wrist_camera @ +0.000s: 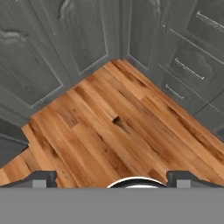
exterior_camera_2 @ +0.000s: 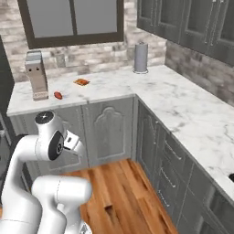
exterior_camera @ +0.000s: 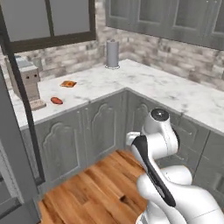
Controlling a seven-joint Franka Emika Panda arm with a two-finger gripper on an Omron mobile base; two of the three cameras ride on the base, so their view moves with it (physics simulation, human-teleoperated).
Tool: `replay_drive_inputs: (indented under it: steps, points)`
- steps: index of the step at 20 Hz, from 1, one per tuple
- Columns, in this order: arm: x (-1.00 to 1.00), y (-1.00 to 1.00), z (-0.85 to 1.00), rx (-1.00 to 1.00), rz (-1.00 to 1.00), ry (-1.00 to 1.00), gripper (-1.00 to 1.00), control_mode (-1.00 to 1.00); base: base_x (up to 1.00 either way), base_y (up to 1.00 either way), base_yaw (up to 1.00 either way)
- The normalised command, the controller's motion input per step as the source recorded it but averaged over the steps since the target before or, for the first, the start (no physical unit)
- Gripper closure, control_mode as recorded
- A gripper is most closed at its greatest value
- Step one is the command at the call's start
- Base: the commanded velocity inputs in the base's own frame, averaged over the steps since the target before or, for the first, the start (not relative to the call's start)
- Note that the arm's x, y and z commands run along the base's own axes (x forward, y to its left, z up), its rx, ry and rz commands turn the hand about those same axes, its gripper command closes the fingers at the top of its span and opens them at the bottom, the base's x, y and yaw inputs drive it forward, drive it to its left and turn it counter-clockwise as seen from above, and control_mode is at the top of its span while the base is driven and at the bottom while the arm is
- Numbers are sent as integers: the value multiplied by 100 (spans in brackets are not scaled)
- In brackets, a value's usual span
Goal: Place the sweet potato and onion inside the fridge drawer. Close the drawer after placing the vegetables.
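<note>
The sweet potato [exterior_camera: 56, 100] [exterior_camera_2: 58, 95] lies on the marble counter [exterior_camera: 144, 83] [exterior_camera_2: 151, 91], near its front edge and beside a grey appliance. The onion and the fridge drawer are out of view. My arm is folded low in front of the corner cabinets, far from the sweet potato. In the hand view, my gripper [wrist_camera: 114, 178] faces down at the wooden floor [wrist_camera: 109, 127]. Its fingertips [wrist_camera: 41, 177] stand wide apart with nothing between them, so it is open.
A flat orange snack packet [exterior_camera: 68, 83] [exterior_camera_2: 82, 82] lies behind the sweet potato. A grey appliance [exterior_camera: 28, 81] [exterior_camera_2: 36, 75] stands at the counter's left end and a paper towel roll [exterior_camera: 113, 53] [exterior_camera_2: 140, 57] in the corner. A dark frame [exterior_camera: 26, 113] rises at left.
</note>
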Motion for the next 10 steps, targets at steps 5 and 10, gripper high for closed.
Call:
replay_drive_inputs:
  steps: [5, 10]
  points:
    - [0, 0, 0, 0, 0, 0, -100, 100, 100, -2, 46]
    - [0, 0, 0, 0, 0, 0, -100, 100, 100, -46, 53]
